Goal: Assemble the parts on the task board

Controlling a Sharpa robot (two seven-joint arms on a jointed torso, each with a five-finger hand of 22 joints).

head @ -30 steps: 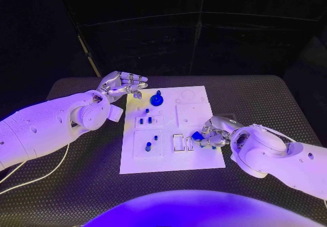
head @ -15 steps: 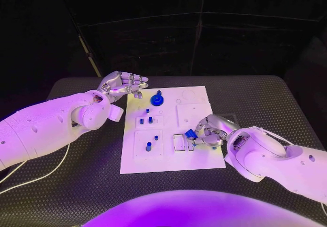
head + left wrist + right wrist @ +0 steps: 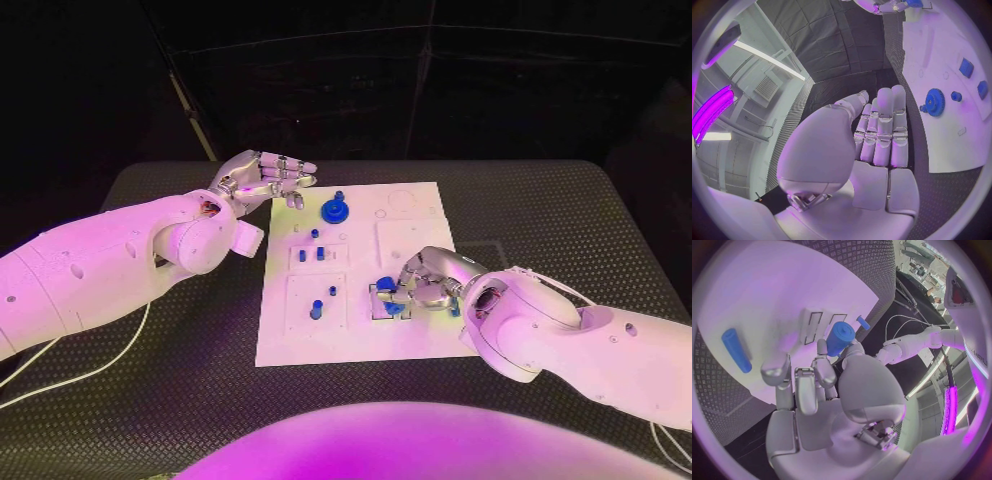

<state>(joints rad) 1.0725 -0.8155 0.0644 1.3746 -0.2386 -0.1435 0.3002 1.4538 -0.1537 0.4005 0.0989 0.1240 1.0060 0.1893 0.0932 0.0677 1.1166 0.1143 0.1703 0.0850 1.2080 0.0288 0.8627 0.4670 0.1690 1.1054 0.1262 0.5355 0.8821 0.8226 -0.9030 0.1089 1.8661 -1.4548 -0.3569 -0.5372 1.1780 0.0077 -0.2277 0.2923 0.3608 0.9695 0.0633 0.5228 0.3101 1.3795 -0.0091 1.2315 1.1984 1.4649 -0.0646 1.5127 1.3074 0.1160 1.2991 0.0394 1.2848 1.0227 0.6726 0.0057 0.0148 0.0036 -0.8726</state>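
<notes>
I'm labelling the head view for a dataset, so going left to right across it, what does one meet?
Left hand → blue gear on the task board → blue part held by the right hand.

- The task board (image 3: 418,225) lies mid-desk (image 3: 577,220).
- The gear (image 3: 335,211) sits on its far part.
- The right hand (image 3: 418,285) holds a part (image 3: 385,285) over its near part.

Matt white task board (image 3: 411,335) (smooth); textured table (image 3: 562,215).
</notes>
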